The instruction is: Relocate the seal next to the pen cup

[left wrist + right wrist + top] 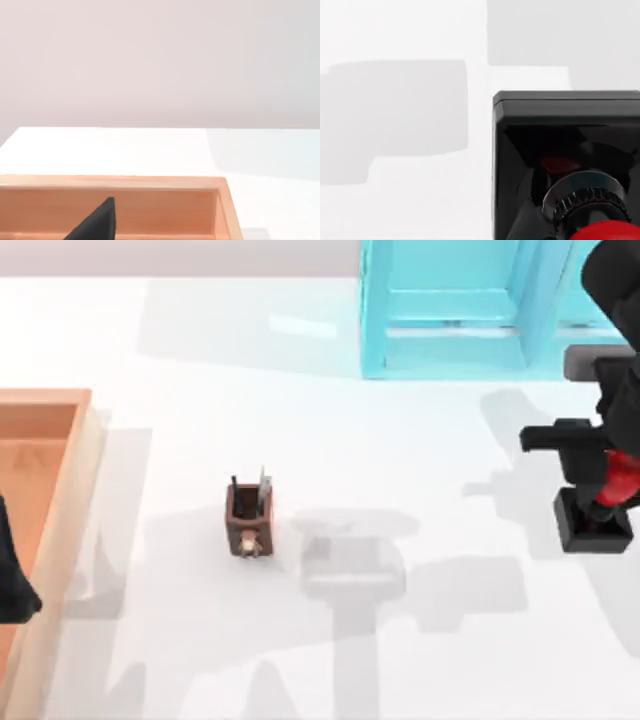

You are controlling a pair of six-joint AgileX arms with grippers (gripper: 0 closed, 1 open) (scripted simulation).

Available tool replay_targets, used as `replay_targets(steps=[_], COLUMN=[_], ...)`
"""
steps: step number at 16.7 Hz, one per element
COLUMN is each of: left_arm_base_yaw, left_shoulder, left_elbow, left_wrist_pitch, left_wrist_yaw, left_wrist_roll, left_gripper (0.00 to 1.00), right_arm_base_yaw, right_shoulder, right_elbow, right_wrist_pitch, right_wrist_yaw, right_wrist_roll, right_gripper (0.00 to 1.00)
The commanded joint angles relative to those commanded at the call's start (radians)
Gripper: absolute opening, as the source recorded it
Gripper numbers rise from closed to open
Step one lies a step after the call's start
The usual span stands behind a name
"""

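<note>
The seal (594, 525), a black square block with a glossy red knob, sits at the far right of the table. My right gripper (612, 488) is directly over it, at the red knob. The right wrist view looks down on the seal (560, 150) from close up, with the black block's edge, a ribbed collar and the red knob all visible. The pen cup (248, 512), a small brown wooden holder with dark pens and a grey piece, stands left of centre, far from the seal. My left gripper (12, 590) is parked at the left edge over the wooden tray.
A wooden tray (62, 500) lies along the left edge, and its rim (150, 181) is also seen in the left wrist view. A light blue cabinet frame (450, 310) stands at the back right. White tabletop stretches between the pen cup and the seal.
</note>
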Motion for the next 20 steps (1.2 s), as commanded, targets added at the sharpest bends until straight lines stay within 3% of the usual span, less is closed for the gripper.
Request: replay_targets(steps=[6, 14, 20], left_arm_base_yaw=[0.0, 0.0, 0.0], left_shoulder=[0.0, 0.0, 0.0], left_elbow=[0.0, 0.0, 0.0], left_wrist_pitch=[0.0, 0.0, 0.0], left_wrist_yaw=[0.0, 0.0, 0.0], left_wrist_roll=[0.0, 0.0, 0.0], left_gripper=[1.0, 1.0, 1.0], right_arm_base_yaw=[0.187, 0.205, 0.294], right_shoulder=[0.025, 0.055, 0.329], right_elbow=[0.263, 0.306, 0.656], right_wrist_pitch=[-0.249, -0.261, -0.336], right_wrist_yaw=[-0.002, -0.002, 0.005], right_wrist_roll=[0.179, 0.198, 0.299], right_gripper=[0.0, 0.0, 0.0])
